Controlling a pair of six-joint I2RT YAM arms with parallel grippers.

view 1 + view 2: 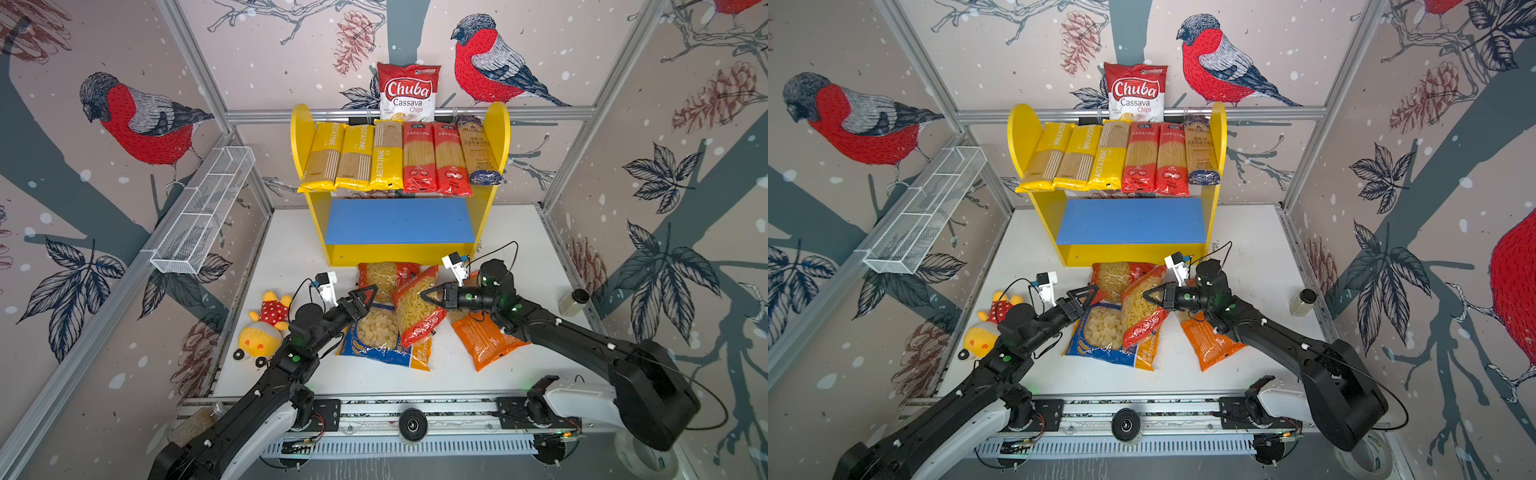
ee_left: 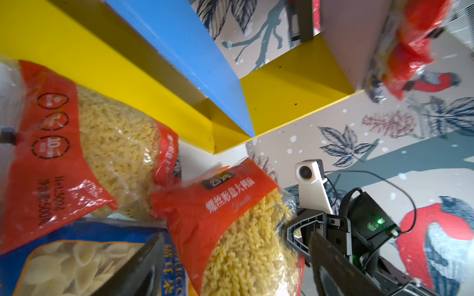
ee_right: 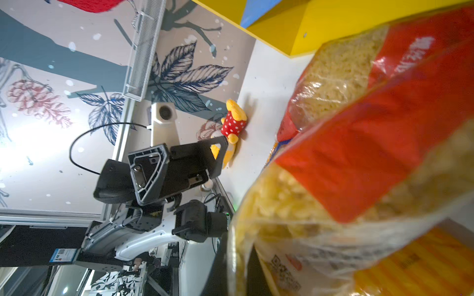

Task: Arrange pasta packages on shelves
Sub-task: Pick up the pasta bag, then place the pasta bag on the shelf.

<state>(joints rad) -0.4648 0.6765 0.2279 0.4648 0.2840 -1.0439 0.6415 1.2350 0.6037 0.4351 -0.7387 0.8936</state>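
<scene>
Several long pasta packages (image 1: pixel 399 153), yellow, red and one dark blue, lie side by side on the upper board of the yellow shelves (image 1: pixel 316 216). The blue lower board (image 1: pixel 399 220) is bare. My right gripper (image 1: pixel 426 296) is shut on the clear side edge of a red fusilli bag (image 1: pixel 415 309), which leans over a blue shell-pasta bag (image 1: pixel 376 336). My left gripper (image 1: pixel 368 296) hangs open just left of that red bag (image 2: pixel 230 212), its fingers (image 2: pixel 151 256) wide apart. Another red bag (image 1: pixel 384 276) lies in front of the shelves, and an orange bag (image 1: pixel 484 338) lies under my right arm.
A Chuba chips bag (image 1: pixel 409 89) stands behind the shelves. A yellow-red plush toy (image 1: pixel 266 328) lies left of my left arm. A white wire basket (image 1: pixel 203 212) hangs on the left wall. A small bottle (image 1: pixel 573 301) stands at the table's right edge.
</scene>
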